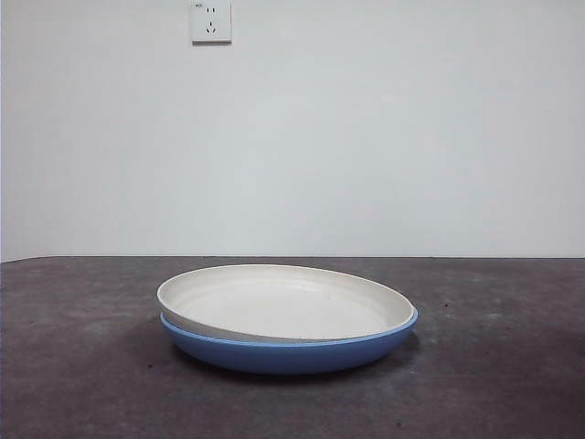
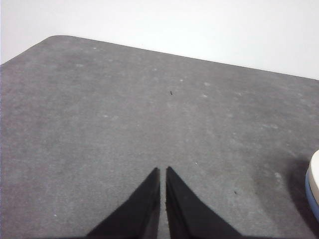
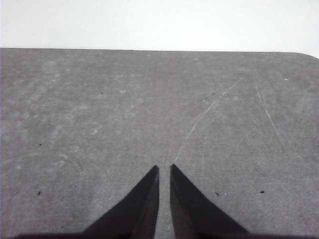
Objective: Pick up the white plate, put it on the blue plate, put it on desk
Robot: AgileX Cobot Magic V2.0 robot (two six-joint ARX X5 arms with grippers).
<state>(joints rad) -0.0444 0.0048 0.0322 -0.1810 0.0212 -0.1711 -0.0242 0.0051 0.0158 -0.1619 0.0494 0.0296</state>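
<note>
Near, in the front view: bare dark grey desk (image 1: 82, 384), matte and faintly speckled, spread across the whole width. A little farther in, about mid-width: blue plate (image 1: 288, 352) flat on the desk, glossy, with a soft shadow under its edge. Nested inside it: white plate (image 1: 283, 302), cream and matte, tilted slightly, left rim raised clear above the blue rim, right rim sunk level with it. Far behind, past the desk's back edge: plain pale wall (image 1: 366, 137) with a white socket (image 1: 211, 21) high up, left of centre.

No arm or gripper in the front view.

Left gripper (image 2: 163, 172): jaws drawn nearly together, only a thin slit between the tips, nothing held, above bare desk (image 2: 124, 124). At one edge of that wrist view, a sliver of the white plate (image 2: 315, 172) over the blue plate (image 2: 312, 201), apart from the jaws.

Right gripper (image 3: 164, 169): jaws likewise almost closed, a narrow gap, nothing between them, over bare desk (image 3: 99, 114) marked by pale scratches (image 3: 204, 117). No plate visible there.
</note>
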